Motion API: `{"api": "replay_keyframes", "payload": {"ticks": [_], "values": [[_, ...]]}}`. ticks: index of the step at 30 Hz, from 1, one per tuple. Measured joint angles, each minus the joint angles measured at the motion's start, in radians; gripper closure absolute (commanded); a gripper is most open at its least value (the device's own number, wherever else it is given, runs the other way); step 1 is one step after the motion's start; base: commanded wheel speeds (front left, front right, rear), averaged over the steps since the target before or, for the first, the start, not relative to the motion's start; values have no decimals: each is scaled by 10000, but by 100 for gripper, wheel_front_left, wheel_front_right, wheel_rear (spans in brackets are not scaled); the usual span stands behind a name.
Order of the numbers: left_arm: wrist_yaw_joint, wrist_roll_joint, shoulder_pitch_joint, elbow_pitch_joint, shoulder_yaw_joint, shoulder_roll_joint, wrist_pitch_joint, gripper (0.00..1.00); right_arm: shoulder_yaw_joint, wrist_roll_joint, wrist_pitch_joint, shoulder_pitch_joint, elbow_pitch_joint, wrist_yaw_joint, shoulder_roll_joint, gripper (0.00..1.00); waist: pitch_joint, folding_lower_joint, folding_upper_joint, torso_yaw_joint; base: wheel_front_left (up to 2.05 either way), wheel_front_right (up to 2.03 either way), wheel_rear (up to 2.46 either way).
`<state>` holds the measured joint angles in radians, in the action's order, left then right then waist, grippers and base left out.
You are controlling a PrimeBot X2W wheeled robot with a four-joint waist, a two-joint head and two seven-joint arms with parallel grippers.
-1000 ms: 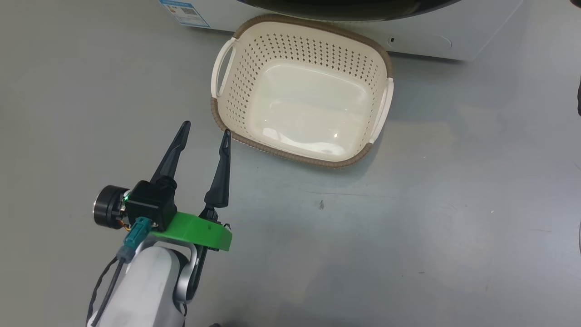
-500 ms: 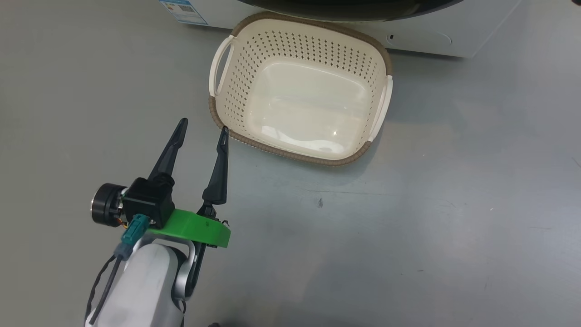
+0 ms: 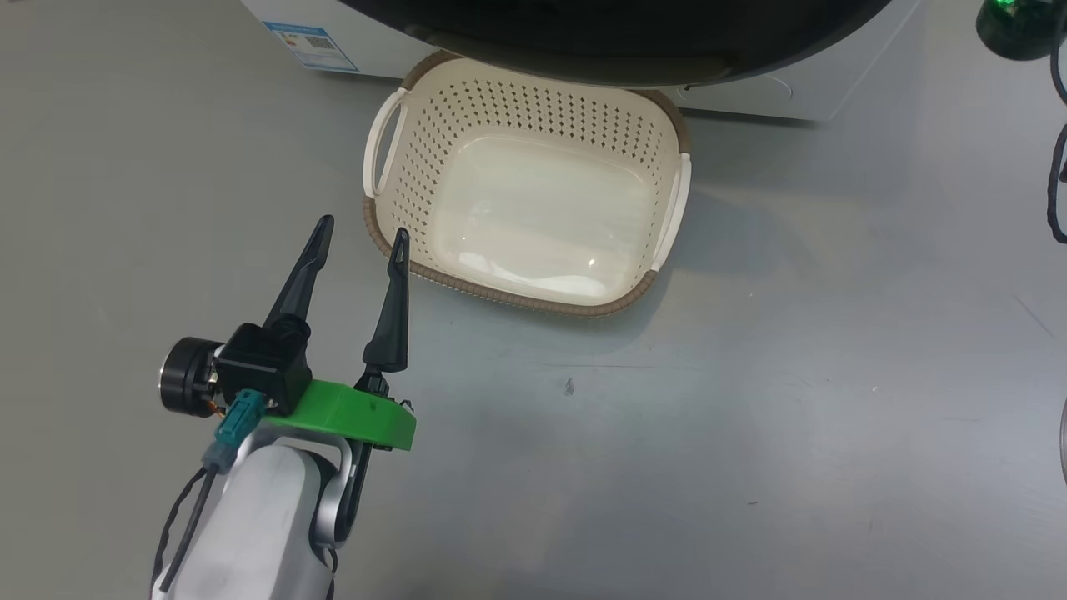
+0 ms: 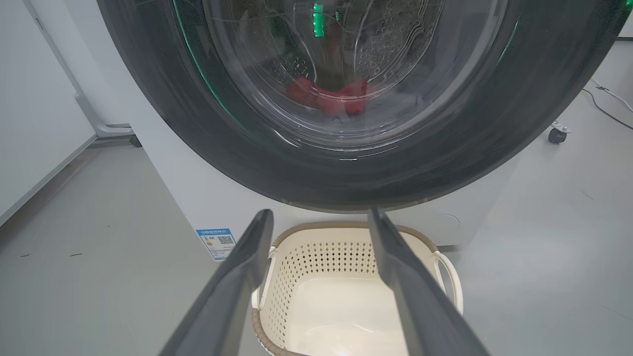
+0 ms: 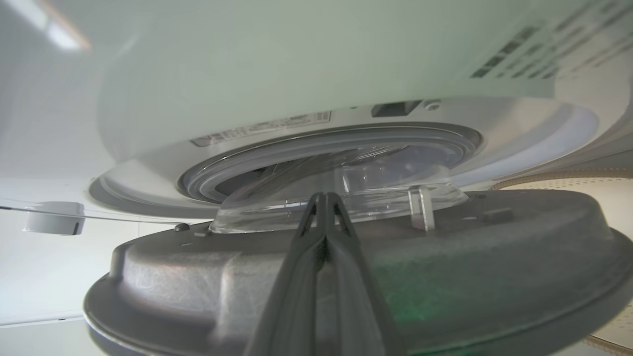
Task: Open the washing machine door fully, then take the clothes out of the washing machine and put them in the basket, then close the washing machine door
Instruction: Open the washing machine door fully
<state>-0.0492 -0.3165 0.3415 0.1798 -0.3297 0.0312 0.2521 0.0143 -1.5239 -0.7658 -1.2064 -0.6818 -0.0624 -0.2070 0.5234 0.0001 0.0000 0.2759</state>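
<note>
The washing machine door (image 3: 600, 42) stands partly open, its black rim (image 4: 445, 158) hanging over the far edge of the cream basket (image 3: 533, 302). Red clothes (image 4: 329, 96) lie in the drum, blurred through the door's glass. The basket (image 4: 321, 257) sits on the floor, with nothing in it, right before the white washing machine (image 3: 775, 96). My left gripper (image 3: 363, 227) hovers open by the basket's near left corner, fingers (image 4: 247, 267) wide apart. My right gripper (image 5: 324, 197) is shut, its tips in front of the door's clear glass bowl, above the grey inner face; the gasket (image 5: 277, 158) lies beyond.
A blue label (image 3: 308, 46) marks the washer's lower left front. A dark part lit green (image 3: 1013, 21) and a black cable (image 3: 1057, 183) sit at the right edge. A caster (image 4: 556, 133) stands on the grey floor to the right; a pale wall (image 4: 29, 123) runs on the left.
The door's black rim has swung farther out over the basket's far edge. The head camera has shifted, so the basket sits lower and more to the left. The left gripper stays open.
</note>
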Motion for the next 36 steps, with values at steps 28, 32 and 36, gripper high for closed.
{"api": "replay_keyframes", "payload": {"ticks": [28, 32, 36], "values": [[-82, -75, -586, 623, -40, 4, 0, 0, -614, -953, -2219, 2712, -278, 1231, 926, 100, -1653, 0, 0, -488, 0, 0, 0], [-84, -90, -770, 708, -56, 6, 0, 0, -802, -997, -2512, 3113, -186, 1325, 1028, 100, -1937, -1, 0, -477, 0, 0, 0], [-84, -140, -900, 742, -82, 8, 0, 0, -1011, -1127, -2815, 3411, 2, 1407, 1145, 100, -2204, 0, 0, -428, 0, 0, 0]]}}
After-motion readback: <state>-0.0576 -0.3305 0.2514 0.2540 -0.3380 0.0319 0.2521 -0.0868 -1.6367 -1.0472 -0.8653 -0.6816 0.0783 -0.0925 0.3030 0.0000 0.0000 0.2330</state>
